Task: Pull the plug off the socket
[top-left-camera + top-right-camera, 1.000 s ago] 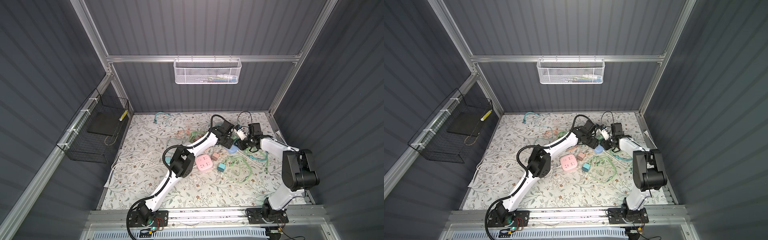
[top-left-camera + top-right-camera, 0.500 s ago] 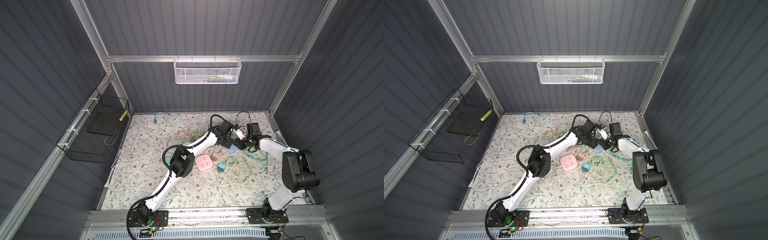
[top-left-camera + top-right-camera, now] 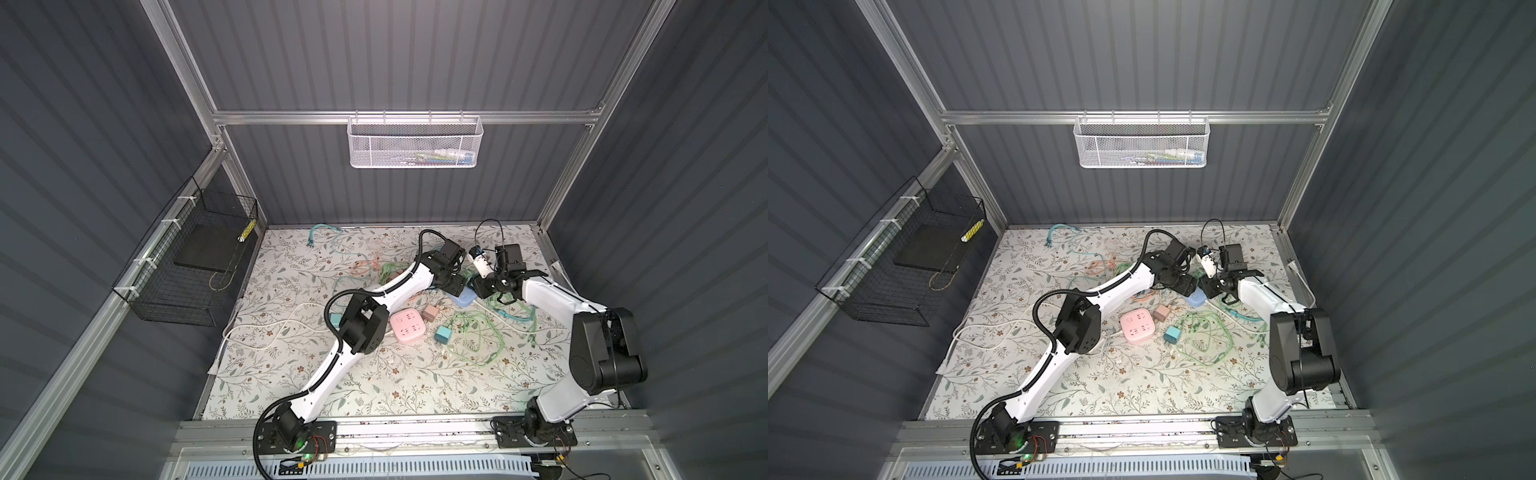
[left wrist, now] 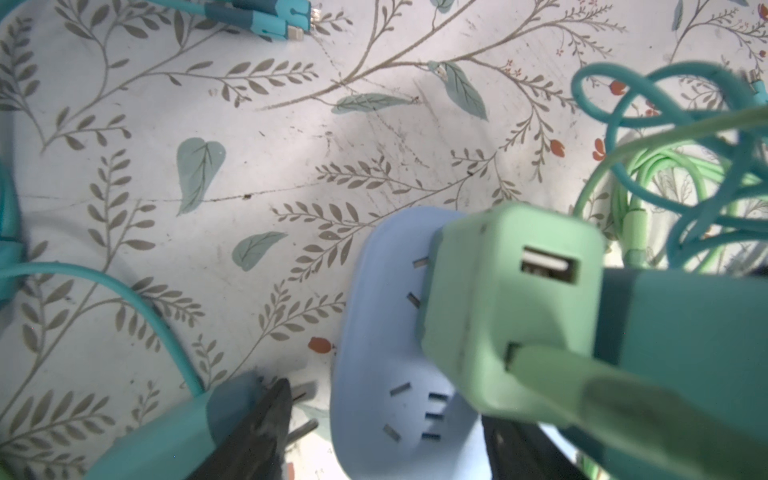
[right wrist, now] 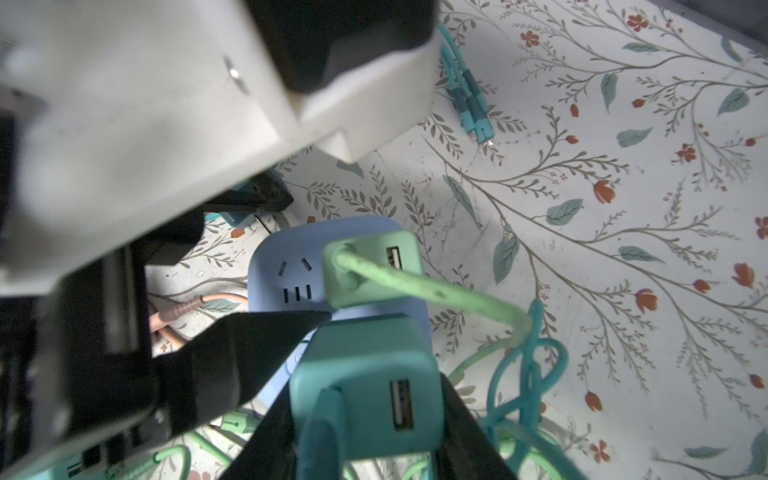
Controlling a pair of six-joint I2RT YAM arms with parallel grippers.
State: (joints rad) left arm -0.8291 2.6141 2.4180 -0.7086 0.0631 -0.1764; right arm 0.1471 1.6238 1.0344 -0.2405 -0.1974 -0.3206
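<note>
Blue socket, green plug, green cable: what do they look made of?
Blue socket: matte moulded plastic by the look, rounded edges, no glare. Green plug: likely the same plastic; shiny metal inside its port. Green cable: probably rubbery sheath, bends softly, scuffed.

Blue socket (image 3: 466, 297) (image 3: 1197, 299) mostly hidden, both top views; teal plug (image 5: 365, 374) cable (image 5: 318, 436) edge-cropped.
</note>
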